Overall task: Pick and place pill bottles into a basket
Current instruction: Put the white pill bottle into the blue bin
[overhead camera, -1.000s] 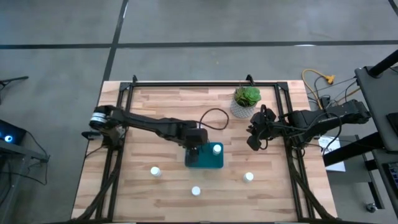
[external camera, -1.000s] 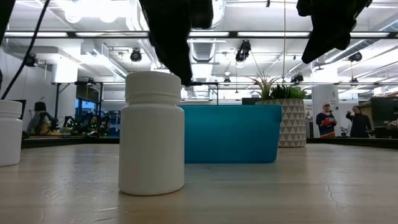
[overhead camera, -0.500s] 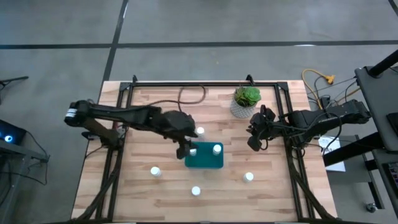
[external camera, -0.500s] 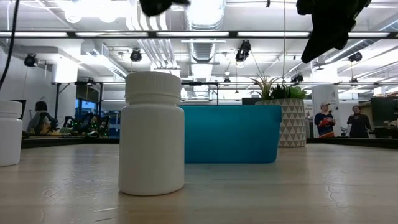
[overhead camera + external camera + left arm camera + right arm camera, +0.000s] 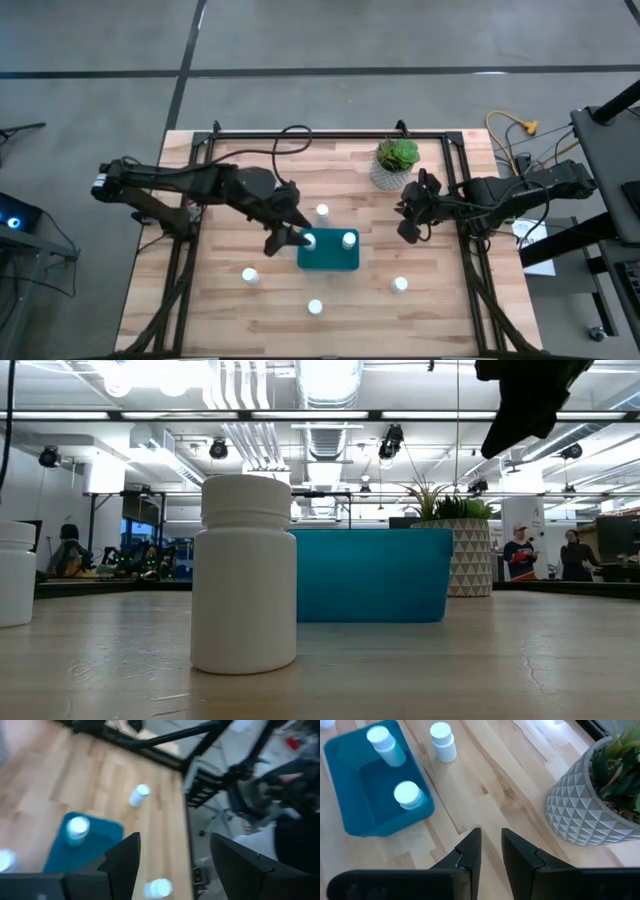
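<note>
The teal basket (image 5: 330, 256) stands at mid table and holds two white pill bottles, one at its left end (image 5: 310, 241) and one at its right end (image 5: 348, 239). Another bottle (image 5: 322, 212) stands just beyond the basket. Three more stand nearer the front edge, at the left (image 5: 249, 274), the middle (image 5: 315, 306) and the right (image 5: 400, 285). My left gripper (image 5: 287, 238) hangs open and empty just left of the basket; its wrist view shows the spread fingers (image 5: 120, 865). My right gripper (image 5: 409, 226) hovers right of the basket, shut and empty, above bare wood (image 5: 491, 845).
A white patterned pot with a green plant (image 5: 394, 165) stands at the far right, close to my right gripper. A black frame rail (image 5: 320, 135) runs round the table. In the low view the nearest bottle (image 5: 244, 575) stands before the basket (image 5: 375, 575). People stand in the room behind.
My left gripper was low over the basket's left end. It has risen out of the low view and drawn back toward the table's left. A bottle now stands in the basket's left end where the gripper was, and the bottle beyond the basket has come into sight.
</note>
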Motion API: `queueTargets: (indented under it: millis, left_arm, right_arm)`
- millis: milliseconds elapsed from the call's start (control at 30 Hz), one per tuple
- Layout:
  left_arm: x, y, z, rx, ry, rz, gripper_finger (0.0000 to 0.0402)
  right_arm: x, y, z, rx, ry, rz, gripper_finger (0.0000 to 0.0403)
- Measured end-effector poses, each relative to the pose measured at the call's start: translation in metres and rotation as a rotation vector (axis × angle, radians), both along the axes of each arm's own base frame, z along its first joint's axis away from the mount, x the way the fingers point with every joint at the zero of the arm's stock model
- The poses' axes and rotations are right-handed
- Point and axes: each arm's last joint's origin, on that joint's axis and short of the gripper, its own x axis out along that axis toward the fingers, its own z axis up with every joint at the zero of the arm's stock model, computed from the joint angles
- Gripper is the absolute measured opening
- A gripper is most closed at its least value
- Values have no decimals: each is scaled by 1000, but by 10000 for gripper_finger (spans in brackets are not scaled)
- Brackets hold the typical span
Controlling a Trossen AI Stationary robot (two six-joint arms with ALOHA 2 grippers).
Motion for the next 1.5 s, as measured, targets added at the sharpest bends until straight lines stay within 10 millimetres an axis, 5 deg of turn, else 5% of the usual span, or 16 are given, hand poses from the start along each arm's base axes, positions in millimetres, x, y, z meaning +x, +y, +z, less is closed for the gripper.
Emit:
queueTargets:
  millis: [333, 800, 1200, 1500]
  left_arm:
    - [-27, -8, -5, -28, -4, -66, 221]
    - [-84, -6, -79, -49, 240, -9, 221]
    - [-75, -35, -105, -37, 344, -155, 221]
    - [-71, -62, -137, 25, 585, -198, 221]
  right_arm:
    - [3, 6, 1, 225, -36, 9, 68]
    - [5, 8, -1, 341, -39, -61, 68]
    - [6, 8, -1, 335, -45, -71, 68]
    - [6, 6, 0, 307, -65, -111, 68]
